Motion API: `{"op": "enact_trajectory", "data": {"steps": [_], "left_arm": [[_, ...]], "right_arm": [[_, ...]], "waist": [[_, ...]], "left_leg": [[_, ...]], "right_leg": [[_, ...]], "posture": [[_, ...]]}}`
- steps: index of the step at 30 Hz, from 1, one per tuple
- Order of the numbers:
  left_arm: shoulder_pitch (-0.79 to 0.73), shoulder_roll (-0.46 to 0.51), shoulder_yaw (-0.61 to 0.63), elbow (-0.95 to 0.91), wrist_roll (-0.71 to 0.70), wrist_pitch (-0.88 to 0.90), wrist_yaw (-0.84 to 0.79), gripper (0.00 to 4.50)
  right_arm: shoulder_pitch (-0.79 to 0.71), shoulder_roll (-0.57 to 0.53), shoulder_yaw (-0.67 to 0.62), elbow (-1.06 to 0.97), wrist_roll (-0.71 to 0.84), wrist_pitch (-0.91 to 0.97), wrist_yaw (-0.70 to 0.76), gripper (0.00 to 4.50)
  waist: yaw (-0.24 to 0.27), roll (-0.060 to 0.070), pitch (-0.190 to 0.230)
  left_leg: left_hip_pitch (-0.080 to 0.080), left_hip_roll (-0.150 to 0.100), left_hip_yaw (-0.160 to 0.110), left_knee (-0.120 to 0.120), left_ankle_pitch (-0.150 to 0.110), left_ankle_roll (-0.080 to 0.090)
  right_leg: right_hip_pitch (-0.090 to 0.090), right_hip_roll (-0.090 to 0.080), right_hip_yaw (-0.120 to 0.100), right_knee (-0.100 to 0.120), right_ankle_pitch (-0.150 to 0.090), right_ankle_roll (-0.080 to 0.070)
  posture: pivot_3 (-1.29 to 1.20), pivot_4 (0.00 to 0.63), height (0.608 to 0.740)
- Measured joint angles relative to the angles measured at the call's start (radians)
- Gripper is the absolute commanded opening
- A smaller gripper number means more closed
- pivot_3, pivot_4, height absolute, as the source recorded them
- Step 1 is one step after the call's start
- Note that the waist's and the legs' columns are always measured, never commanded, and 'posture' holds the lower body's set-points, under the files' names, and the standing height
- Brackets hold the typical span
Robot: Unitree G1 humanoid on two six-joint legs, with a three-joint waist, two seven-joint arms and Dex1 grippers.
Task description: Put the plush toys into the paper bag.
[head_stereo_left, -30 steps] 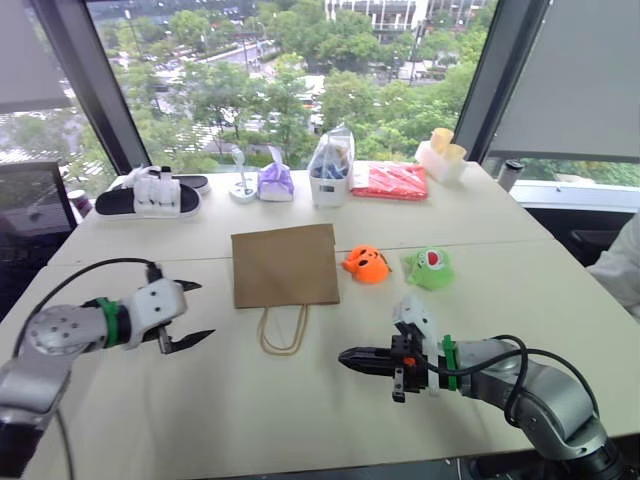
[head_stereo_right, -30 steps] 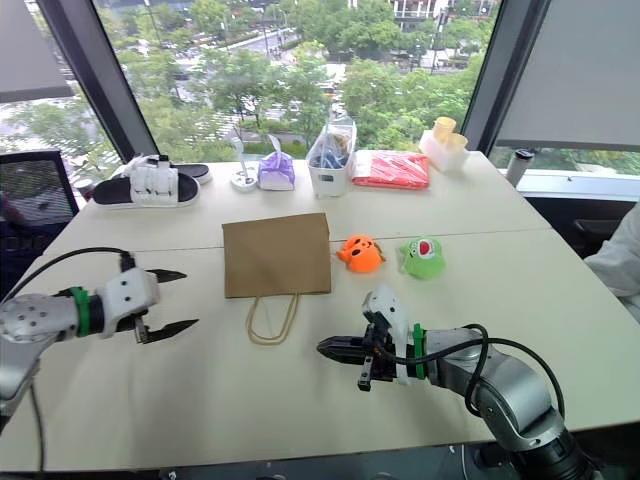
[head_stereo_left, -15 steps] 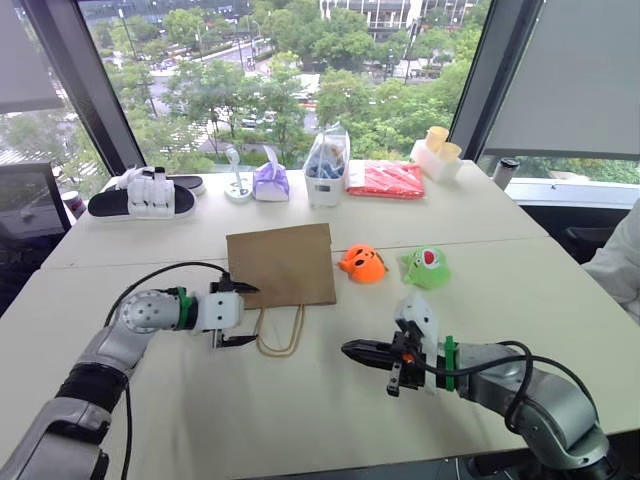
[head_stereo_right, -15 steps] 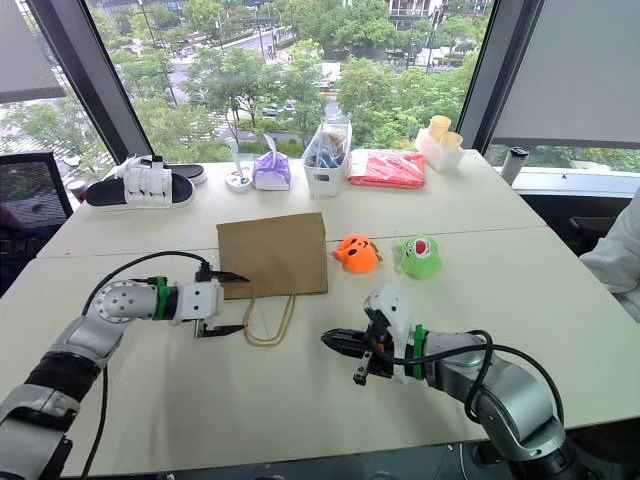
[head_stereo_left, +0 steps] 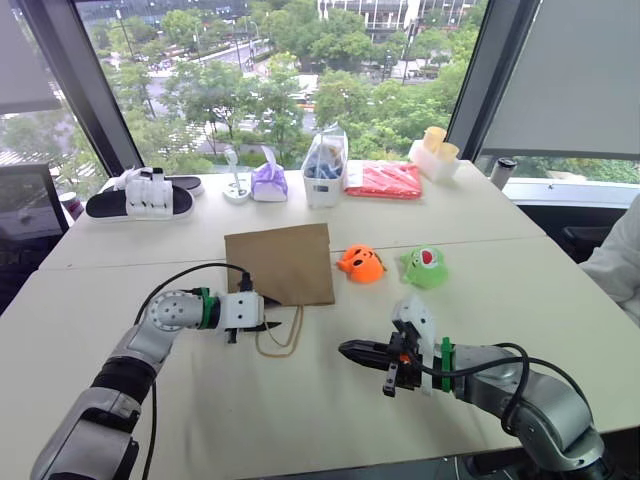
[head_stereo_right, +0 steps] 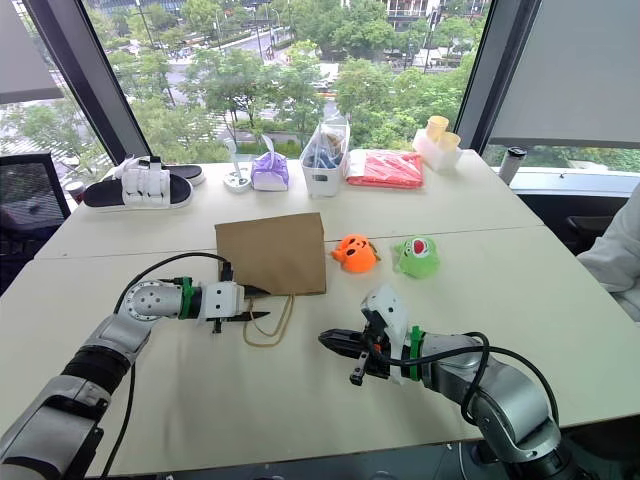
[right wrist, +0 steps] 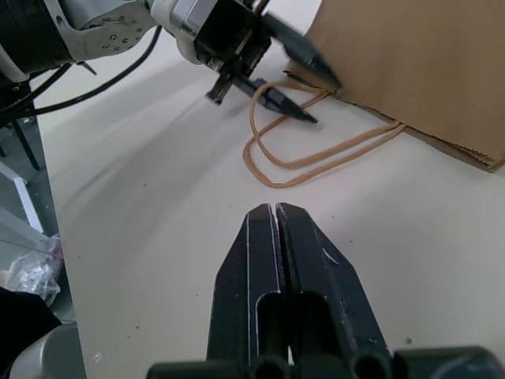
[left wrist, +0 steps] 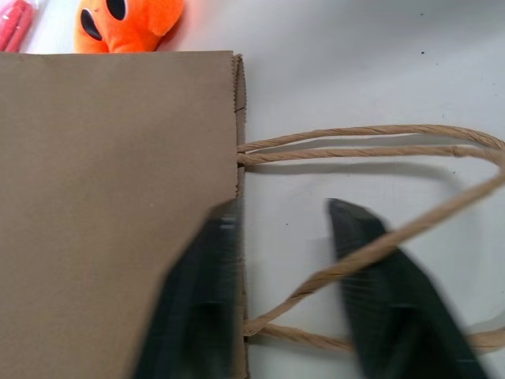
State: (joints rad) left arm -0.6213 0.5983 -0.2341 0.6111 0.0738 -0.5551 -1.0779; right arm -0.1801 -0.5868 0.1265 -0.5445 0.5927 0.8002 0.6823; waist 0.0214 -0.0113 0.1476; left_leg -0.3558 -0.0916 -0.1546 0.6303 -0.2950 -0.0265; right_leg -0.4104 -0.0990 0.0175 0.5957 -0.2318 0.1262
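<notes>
The brown paper bag (head_stereo_left: 280, 263) lies flat on the table, its twisted handles (head_stereo_left: 283, 338) pointing toward me. To its right sit the orange plush toy (head_stereo_left: 362, 264) and the green plush toy (head_stereo_left: 427, 267). My left gripper (head_stereo_left: 272, 325) is open at the bag's mouth. In the left wrist view one finger (left wrist: 201, 284) lies over the bag's edge and the other under a handle loop (left wrist: 371, 249), with a gap between them. My right gripper (head_stereo_left: 345, 349) is shut and empty. It hovers in front of the toys and points toward the handles.
Along the far side stand black-and-white sandals (head_stereo_left: 140, 197), a purple tied pouch (head_stereo_left: 269, 182), a clear plastic bag with blue contents (head_stereo_left: 327, 165), a red packet (head_stereo_left: 385, 180) and yellow cups (head_stereo_left: 435, 148). A person's sleeve (head_stereo_left: 615, 265) shows at the right edge.
My left gripper has swung right from the table's left side to the bag's mouth and handles, and its jaws have narrowed. The right gripper has stayed in place.
</notes>
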Motion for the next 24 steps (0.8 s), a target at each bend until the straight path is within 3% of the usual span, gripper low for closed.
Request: {"op": "enact_trajectory", "data": {"steps": [5, 11, 14, 18, 24], "left_arm": [[0.014, -0.011, 0.002, -0.047, -0.051, 0.081, -0.050, 0.01], [0.104, 0.078, 0.078, -0.328, -0.267, 0.543, -0.143, 0.01], [0.165, 0.157, 0.164, -0.487, -0.376, 0.792, -0.136, 0.01], [0.248, 0.167, 0.217, -0.677, -0.513, 1.080, -0.071, 0.01], [0.296, 0.159, 0.259, -0.849, -0.631, 1.266, 0.015, 0.01]], "right_arm": [[0.003, 0.004, 0.000, 0.001, 0.000, 0.000, -0.002, 0.00], [0.025, 0.002, -0.048, 0.011, 0.000, -0.002, -0.019, 0.00], [0.038, -0.002, -0.097, 0.046, -0.010, -0.017, -0.033, 0.00], [0.027, 0.007, -0.115, 0.103, -0.052, -0.062, -0.066, 0.00], [0.013, 0.018, -0.112, 0.127, -0.072, -0.090, -0.073, 0.00]], "waist": [[-0.010, 0.000, 0.000], [-0.025, 0.000, 0.000], [-0.033, 0.000, 0.000], [-0.032, 0.001, 0.000], [-0.032, 0.001, 0.000]], "left_leg": [[0.000, 0.000, -0.001, 0.000, 0.000, 0.000], [0.000, 0.001, -0.002, 0.000, 0.000, 0.000], [0.001, 0.001, -0.002, 0.000, 0.000, 0.000], [0.001, 0.001, -0.002, 0.000, 0.000, 0.000], [0.001, 0.001, -0.002, 0.000, 0.000, 0.000]], "right_leg": [[0.001, 0.000, 0.000, 0.000, 0.000, 0.000], [0.000, 0.001, 0.000, 0.002, 0.000, 0.000], [0.000, 0.001, 0.000, 0.001, 0.000, 0.000], [0.001, 0.001, 0.000, 0.001, 0.000, 0.000], [0.001, 0.001, 0.001, 0.001, 0.000, 0.000]], "posture": [[0.00, 0.150, 0.740], [0.00, 0.150, 0.740], [0.00, 0.150, 0.740], [0.00, 0.150, 0.740], [0.00, 0.150, 0.740]]}}
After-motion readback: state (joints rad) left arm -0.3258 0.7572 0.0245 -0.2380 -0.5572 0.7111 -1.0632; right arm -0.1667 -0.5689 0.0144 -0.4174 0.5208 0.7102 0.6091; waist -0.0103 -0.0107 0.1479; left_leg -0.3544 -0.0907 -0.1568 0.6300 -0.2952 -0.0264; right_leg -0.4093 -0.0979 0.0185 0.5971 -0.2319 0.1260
